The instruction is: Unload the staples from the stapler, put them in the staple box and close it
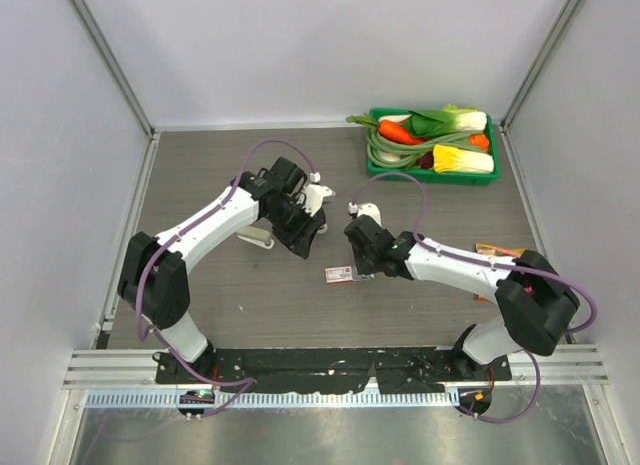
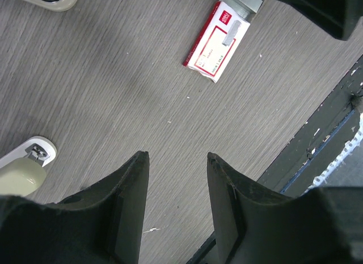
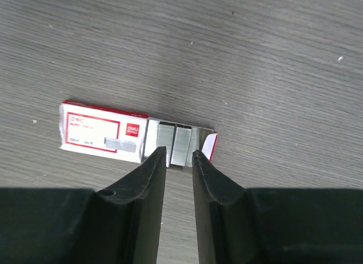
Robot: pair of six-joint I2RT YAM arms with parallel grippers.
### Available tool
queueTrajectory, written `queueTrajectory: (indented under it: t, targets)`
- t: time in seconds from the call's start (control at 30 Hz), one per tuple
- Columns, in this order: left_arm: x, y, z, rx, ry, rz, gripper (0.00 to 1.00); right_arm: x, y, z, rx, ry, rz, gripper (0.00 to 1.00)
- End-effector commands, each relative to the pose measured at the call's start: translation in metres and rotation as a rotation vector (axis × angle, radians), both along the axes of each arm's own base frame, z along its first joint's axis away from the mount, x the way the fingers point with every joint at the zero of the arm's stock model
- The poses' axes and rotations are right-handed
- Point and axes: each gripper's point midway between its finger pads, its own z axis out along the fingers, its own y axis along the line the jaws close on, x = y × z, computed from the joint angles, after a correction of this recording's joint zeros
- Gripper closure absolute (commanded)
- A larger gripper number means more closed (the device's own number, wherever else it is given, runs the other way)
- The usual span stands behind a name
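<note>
Judging by layout, the staples are being left in the box by the narrowly spread, empty right gripper; a clean lift is being called for.

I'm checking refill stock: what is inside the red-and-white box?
The box has its end open, showing two grey staple strips side by side; its sleeve hides whatever lies further in.

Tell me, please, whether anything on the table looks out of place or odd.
The box lies open: its tray is slid out at one end, baring the staples just beneath the right gripper. Nothing looks spilled or damaged.
</note>
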Motion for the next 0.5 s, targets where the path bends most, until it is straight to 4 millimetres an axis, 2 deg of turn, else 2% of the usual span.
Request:
queueTrajectory:
  t: [0.0, 0.1, 0.13, 0.2, 0.23, 0.33, 0.47]
  targets:
    - [0.004, -0.007, 0.011, -0.048, -0.046, -0.011, 0.51, 0.020, 0.001, 0.044, 0.084, -0.089, -0.050, 0.70]
    - [0.002, -0.008, 0.001, -0.046, -0.037, -0.020, 0.53, 0.022, -0.012, 0.047, 0.104, -0.086, -0.081, 0.73]
    - [0.001, -0.007, -0.002, -0.041, -0.035, -0.025, 0.53, 0.024, -0.024, 0.043, 0.105, -0.077, -0.110, 0.73]
    - [-0.002, -0.007, -0.014, -0.021, -0.024, -0.043, 0.54, 0.021, -0.029, 0.035, 0.128, -0.039, -0.115, 0.74]
    - [-0.002, -0.006, -0.018, -0.010, -0.025, -0.046, 0.54, 0.021, -0.038, 0.027, 0.138, -0.025, -0.137, 0.74]
    - [-0.006, -0.003, -0.036, 0.026, -0.020, -0.068, 0.55, 0.015, -0.041, 0.014, 0.178, 0.019, -0.148, 0.74]
    - [-0.004, -0.002, -0.055, 0.071, -0.034, -0.085, 0.56, 0.011, -0.033, 0.006, 0.250, 0.051, -0.145, 0.74]
